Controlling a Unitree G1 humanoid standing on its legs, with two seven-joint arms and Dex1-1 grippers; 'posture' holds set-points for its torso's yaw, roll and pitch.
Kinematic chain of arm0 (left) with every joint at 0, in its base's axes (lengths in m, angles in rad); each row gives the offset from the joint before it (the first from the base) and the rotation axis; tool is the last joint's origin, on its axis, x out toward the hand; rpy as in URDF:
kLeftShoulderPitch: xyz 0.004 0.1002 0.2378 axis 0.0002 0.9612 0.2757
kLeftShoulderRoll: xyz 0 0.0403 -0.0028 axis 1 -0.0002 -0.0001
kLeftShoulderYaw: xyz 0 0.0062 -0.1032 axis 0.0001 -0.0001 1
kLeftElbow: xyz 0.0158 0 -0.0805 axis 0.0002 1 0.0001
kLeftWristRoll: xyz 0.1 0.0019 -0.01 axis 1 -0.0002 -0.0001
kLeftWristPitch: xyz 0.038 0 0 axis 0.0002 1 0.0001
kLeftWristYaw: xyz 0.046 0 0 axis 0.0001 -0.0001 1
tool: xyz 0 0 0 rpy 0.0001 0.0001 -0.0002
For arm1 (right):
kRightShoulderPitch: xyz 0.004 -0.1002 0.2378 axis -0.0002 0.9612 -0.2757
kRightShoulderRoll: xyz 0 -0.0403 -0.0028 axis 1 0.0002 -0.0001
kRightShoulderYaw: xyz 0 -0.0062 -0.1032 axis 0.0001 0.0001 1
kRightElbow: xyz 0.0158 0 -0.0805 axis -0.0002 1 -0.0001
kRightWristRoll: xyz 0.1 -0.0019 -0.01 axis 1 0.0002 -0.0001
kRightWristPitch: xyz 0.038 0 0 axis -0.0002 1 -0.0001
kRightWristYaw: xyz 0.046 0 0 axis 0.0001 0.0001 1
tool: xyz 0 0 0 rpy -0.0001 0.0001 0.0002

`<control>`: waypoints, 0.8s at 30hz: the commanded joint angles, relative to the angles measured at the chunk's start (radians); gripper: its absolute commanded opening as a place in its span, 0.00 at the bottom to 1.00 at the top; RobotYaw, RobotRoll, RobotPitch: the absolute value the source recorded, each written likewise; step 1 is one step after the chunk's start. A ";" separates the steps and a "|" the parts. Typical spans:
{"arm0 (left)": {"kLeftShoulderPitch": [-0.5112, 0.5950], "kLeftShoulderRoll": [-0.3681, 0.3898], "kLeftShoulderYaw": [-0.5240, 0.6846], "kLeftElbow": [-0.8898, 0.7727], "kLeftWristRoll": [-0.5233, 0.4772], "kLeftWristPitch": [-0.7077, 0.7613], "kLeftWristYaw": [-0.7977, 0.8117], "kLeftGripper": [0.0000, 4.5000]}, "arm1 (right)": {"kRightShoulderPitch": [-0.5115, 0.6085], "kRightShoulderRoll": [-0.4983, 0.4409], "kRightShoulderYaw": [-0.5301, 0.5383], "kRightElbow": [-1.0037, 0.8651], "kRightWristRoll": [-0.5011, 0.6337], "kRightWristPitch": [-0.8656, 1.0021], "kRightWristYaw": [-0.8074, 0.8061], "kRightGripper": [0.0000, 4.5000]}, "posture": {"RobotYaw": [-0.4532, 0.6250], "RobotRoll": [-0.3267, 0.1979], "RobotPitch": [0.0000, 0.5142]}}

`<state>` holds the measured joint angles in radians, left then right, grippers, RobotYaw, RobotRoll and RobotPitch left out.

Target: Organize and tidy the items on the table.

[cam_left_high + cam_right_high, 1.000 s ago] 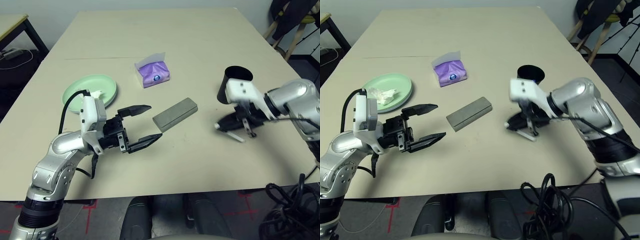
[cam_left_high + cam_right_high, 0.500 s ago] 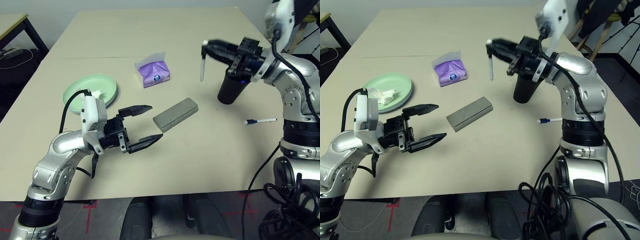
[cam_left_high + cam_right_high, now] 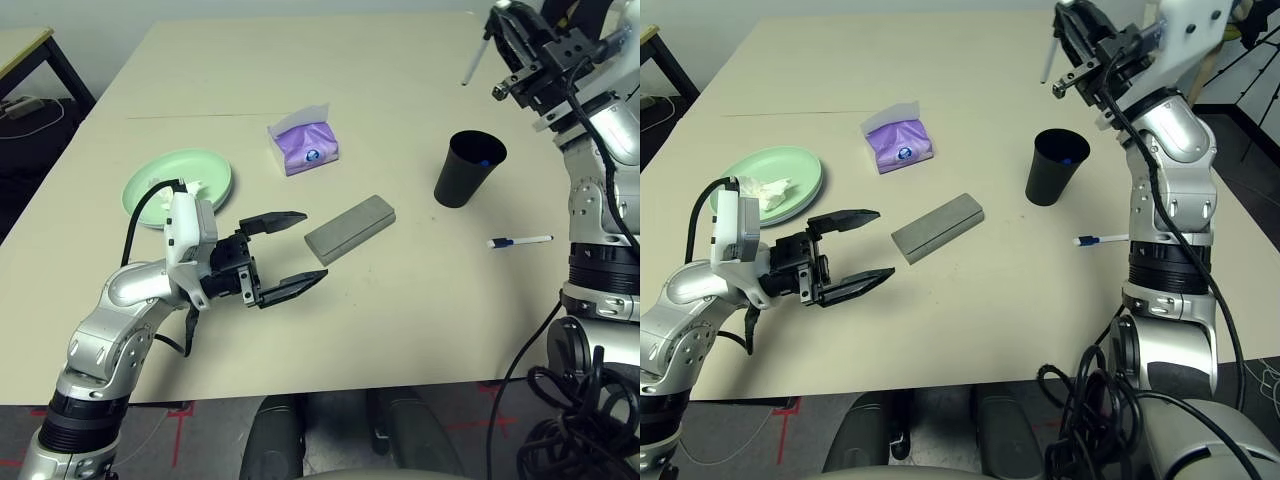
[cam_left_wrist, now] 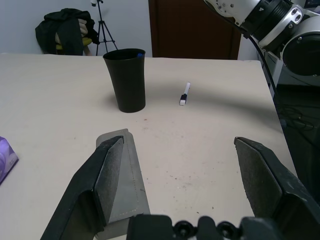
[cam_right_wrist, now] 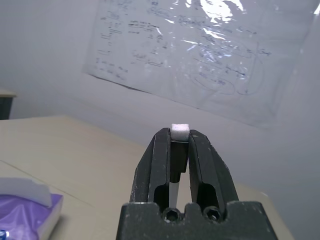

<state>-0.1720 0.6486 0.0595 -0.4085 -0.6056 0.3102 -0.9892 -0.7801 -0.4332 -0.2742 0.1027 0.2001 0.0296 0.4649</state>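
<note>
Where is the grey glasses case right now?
In the head views, the grey glasses case lies mid-table, just beyond the open left gripper, with the purple tissue pack behind it and the black cup to its right.

Room around my rig, nothing fancy

From my head cam I see a smaller side table (image 3: 22, 45) with dark legs off to the left, a pale wall behind it, dark floor with red tape marks (image 3: 185, 420) and a tangle of black cables (image 3: 585, 415) at the right. My wrist cams catch a dark wooden door (image 4: 192, 27), a tripod (image 4: 103, 30) with dark clothes (image 4: 65, 32) piled beside it, and a big scribbled sheet (image 5: 200, 55) taped on a grey-white wall.
</note>
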 commanded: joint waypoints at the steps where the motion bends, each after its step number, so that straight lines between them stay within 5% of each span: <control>1: -0.003 0.002 -0.010 0.020 0.013 -0.007 -0.010 1.00 | 0.056 -0.020 -0.010 -0.043 0.008 0.016 -0.024 0.09 | 0.40 0.62 0.29; 24: 0.002 -0.006 -0.014 0.045 0.027 -0.031 -0.022 1.00 | 0.192 -0.003 0.052 -0.132 0.054 0.253 -0.060 0.09 | 0.38 0.62 0.29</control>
<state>-0.1837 0.6413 0.0480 -0.3727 -0.5883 0.2895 -1.0016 -0.6029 -0.4388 -0.2320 -0.0340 0.2531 0.2789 0.4085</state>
